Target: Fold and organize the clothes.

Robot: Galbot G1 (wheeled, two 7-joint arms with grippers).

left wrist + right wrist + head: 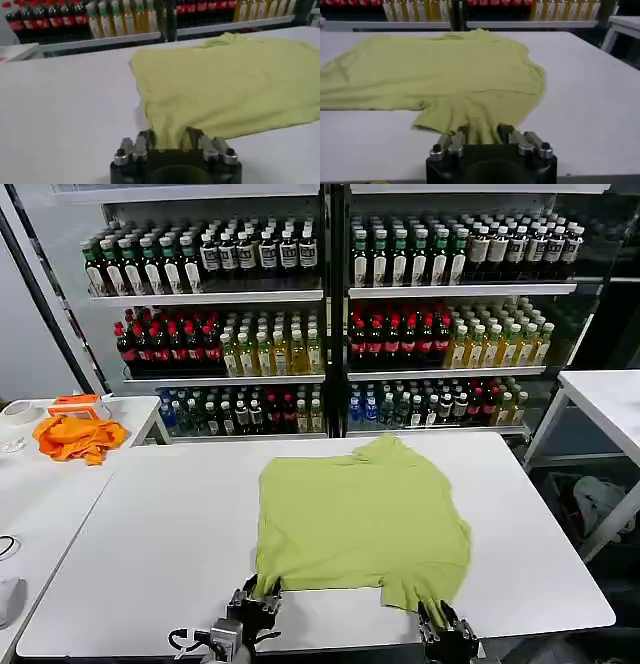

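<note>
Both grippers sit at the near edge of the white table, and the head view cuts them off at the bottom, so little more than their black fingers and wrist hardware shows there. The left gripper is clamped on the near left corner of the T-shirt; in the left wrist view the left gripper has a bunched tongue of the T-shirt drawn up between its fingers, which hides the actual contact. The right gripper pinches the near right corner, a sleeve-like flap that hangs toward the table edge; in the right wrist view the right gripper grips gathered folds of the T-shirt, and the pinch itself is again covered by cloth. The shirt lies spread and mostly flat across the middle of the table, its far end puckered into a small peak near the back edge. No printed patch can be made out on the upward face. An orange cloth lies crumpled on a side table to the left, well apart. Shelves of bottles fill the background, and another white table is cut off at the right.
</note>
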